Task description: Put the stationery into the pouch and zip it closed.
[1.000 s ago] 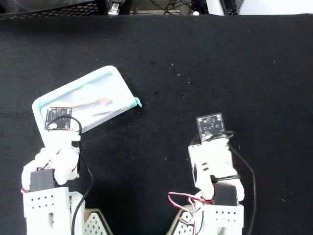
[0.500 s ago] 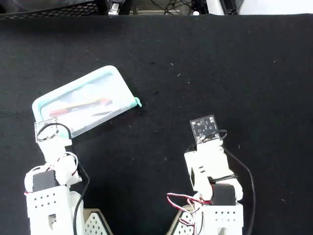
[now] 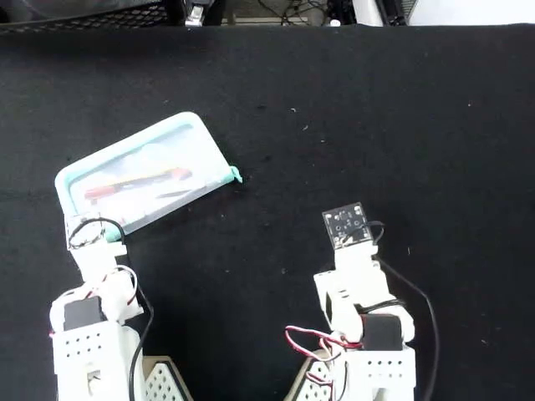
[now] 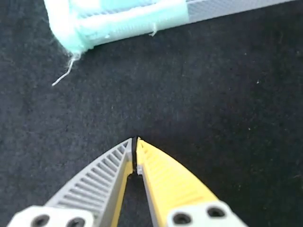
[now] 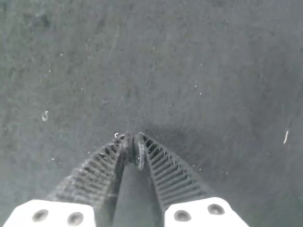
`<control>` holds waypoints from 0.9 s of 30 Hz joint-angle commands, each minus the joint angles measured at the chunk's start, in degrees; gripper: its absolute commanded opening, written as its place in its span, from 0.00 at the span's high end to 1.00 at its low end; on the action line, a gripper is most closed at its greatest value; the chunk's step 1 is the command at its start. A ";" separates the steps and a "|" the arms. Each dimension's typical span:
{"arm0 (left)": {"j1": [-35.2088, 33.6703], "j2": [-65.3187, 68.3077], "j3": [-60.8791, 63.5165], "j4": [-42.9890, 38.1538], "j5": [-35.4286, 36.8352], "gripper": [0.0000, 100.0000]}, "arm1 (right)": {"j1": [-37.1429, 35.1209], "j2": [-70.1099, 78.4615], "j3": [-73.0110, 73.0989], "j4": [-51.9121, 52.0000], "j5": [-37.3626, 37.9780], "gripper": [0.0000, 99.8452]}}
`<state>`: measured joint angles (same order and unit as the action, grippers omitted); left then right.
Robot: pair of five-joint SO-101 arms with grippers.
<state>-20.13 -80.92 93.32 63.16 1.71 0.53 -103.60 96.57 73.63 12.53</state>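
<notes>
Broadly: table (image 3: 376, 109) black-covered, wide free room across middle and right, far edge well beyond pouch. Pouch (image 3: 142, 159) lay tilted at left, near corner just ahead of left gripper (image 4: 135, 143), not touching. Left gripper tips pressed together, holding nothing. Right gripper (image 5: 130, 138) likewise closed up, empty, over bare table. Pens (image 3: 138, 179) showed inside pouch. Zip tab (image 3: 236, 174) sat at pouch end: task judged done, next move called only for checking seal.

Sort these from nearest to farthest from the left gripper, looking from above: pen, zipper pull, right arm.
1. pen, inside the pouch, just ahead of the left gripper.
2. zipper pull, at the pouch's end toward the right arm.
3. right arm, off to the side, past the pouch.
</notes>
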 commanded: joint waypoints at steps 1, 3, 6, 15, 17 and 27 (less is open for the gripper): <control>4.00 -1.85 0.40 -0.18 0.18 0.97 | -0.79 -3.65 0.04 0.62 -9.76 0.98; 6.11 -3.34 0.66 1.23 0.18 0.97 | -0.70 -3.38 0.04 0.44 -12.57 0.98; 6.73 -6.59 1.01 3.52 0.35 0.97 | -0.53 -3.38 0.04 0.44 -12.75 0.98; 6.99 -19.43 4.26 3.87 0.53 0.97 | -0.53 -3.38 0.04 0.44 -12.66 0.98; 7.16 -22.15 4.18 3.87 0.53 0.97 | -0.53 -3.38 0.04 0.44 -12.66 0.98; 7.16 -23.56 4.09 3.87 0.53 0.97 | -0.53 -3.38 0.04 0.44 -12.66 0.98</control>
<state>-13.80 -103.69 96.66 66.95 1.71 0.53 -103.60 96.57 73.98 0.48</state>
